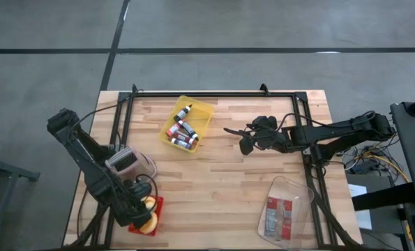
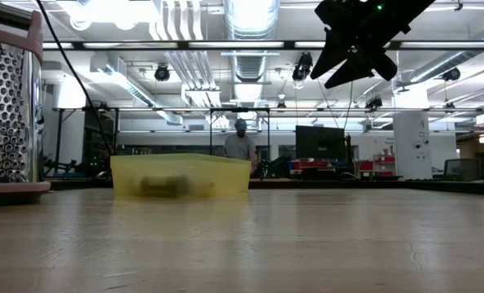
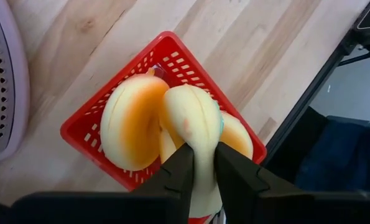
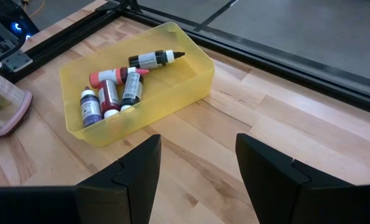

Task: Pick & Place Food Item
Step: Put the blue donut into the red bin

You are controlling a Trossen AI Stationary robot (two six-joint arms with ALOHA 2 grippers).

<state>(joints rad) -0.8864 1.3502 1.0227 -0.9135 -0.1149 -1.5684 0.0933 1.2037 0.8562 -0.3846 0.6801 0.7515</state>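
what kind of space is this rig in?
Probably an industrial lab or workshop: exposed ceiling ducts, strip lights, monitors on benches behind the wooden table, and a person standing farther back.

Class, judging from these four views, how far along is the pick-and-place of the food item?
Done: the left gripper has reached the red basket and has its fingers around a pale yellow food piece. In hand: that piece, not yet clear of the basket. Left: lifting and placing it. The right gripper waits open near the yellow bin.
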